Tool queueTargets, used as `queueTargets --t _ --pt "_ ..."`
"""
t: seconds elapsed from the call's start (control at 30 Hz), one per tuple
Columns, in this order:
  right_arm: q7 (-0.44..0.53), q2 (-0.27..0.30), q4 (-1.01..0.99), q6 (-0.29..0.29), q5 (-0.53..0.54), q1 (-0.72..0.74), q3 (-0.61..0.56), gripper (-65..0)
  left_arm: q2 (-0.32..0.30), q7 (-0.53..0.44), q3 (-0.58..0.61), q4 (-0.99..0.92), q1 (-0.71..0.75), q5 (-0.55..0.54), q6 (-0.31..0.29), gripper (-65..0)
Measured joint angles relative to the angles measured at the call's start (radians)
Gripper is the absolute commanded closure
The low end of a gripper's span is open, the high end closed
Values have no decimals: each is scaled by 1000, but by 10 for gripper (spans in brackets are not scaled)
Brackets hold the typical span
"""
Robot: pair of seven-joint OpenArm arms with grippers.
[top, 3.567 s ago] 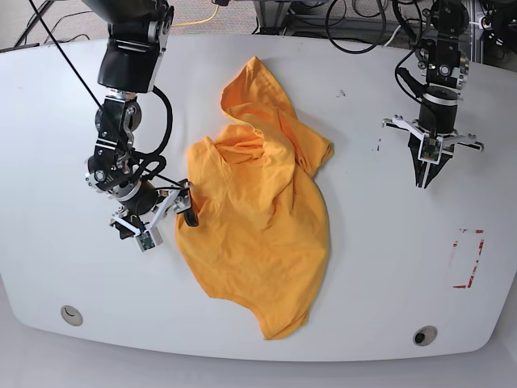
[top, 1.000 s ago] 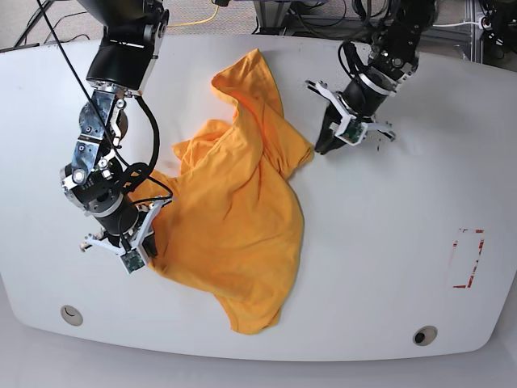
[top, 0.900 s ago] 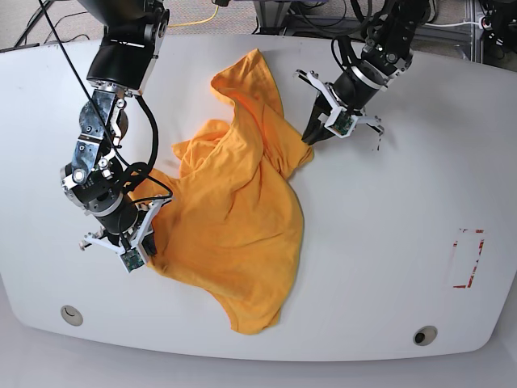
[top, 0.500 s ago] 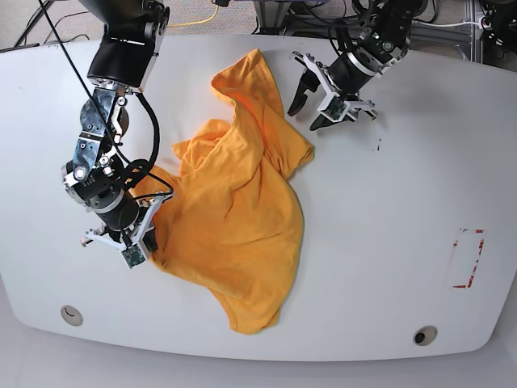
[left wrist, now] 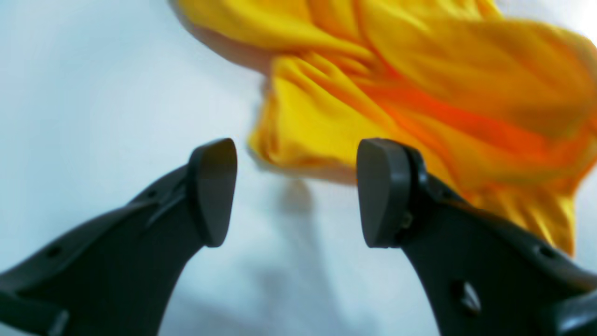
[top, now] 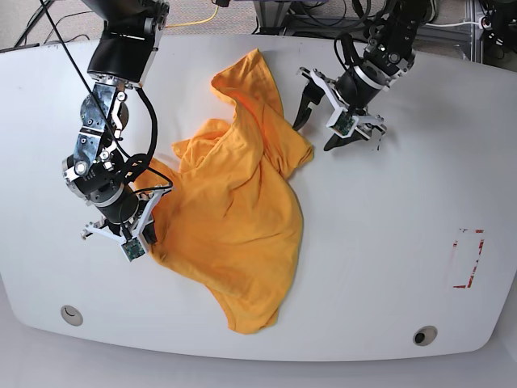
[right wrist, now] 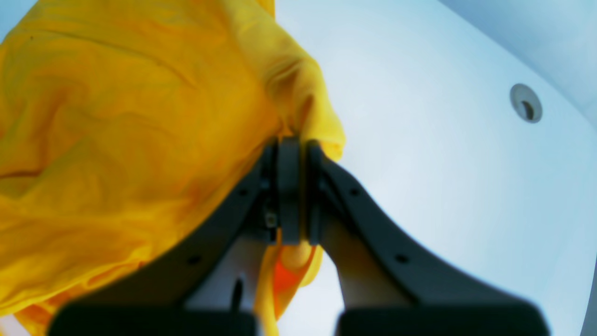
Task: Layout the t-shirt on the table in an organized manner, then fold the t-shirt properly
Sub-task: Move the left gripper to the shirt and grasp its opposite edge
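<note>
While the t-shirt [top: 234, 210] lies crumpled mid-table [top: 388, 242], layout is under way.
Right gripper [right wrist: 291, 186] pinches an edge; left gripper [top: 317, 136] hangs spread beside a corner (not touching) and likely must close there.

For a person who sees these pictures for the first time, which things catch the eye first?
The crumpled orange t-shirt lies mid-table. The right gripper pinches its edge, fingers shut on cloth. The left gripper hovers open beside the sleeve.
</note>
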Motion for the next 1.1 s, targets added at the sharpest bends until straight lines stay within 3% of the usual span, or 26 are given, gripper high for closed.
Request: queueTargets --t 0.27,0.47,0.67,1.1 --pt "2 0 1 0 1 -8 0 0 4 76 7 -59 -79 -2 -3 -385" --pt "0 0 2 0 0 -24 0 0 5 74 8 -120 -106 -98 -2 -385" --pt "1 0 2 0 0 -23 0 0 5 81 11 -184 -132 -125 -3 -385" --pt "1 -1 58 0 2 -45 1 0 6 76 139 -290 -232 -198 -2 -385"
